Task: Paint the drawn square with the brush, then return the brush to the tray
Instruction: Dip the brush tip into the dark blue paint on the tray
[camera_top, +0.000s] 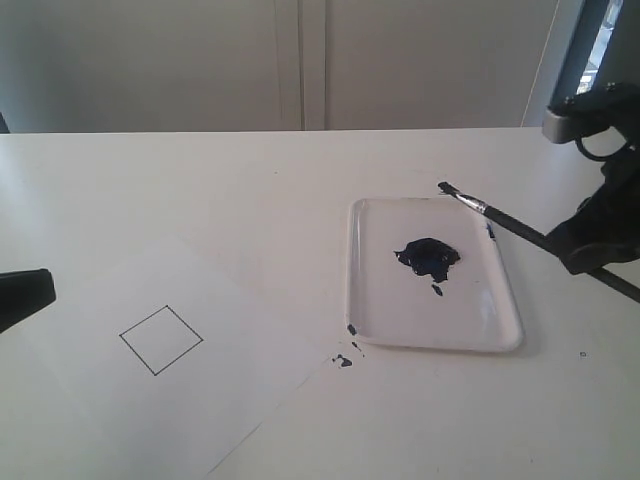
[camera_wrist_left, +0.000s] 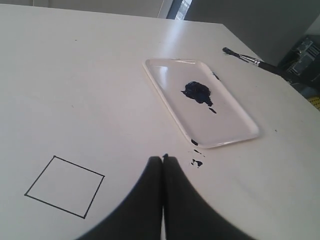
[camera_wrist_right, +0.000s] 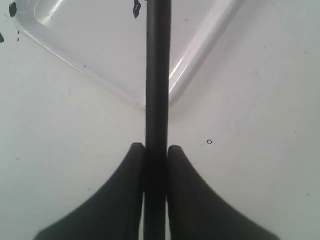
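The long, thin black-handled brush (camera_top: 510, 222) with a silver ferrule is pinched by its handle between the black fingers of the right gripper (camera_wrist_right: 156, 150). It slants across the far right corner of the glossy white rectangular plastic tray (camera_top: 400, 300), with its dark tip just past the far rim. A dark blue paint blob (camera_top: 428, 255) lies in the tray. To the near left, the thin black-lined, blank square (camera_top: 161, 340) sits on a flat white paper sheet (camera_top: 220, 400), where the left gripper (camera_wrist_left: 163, 160) has its fingers pressed together on nothing.
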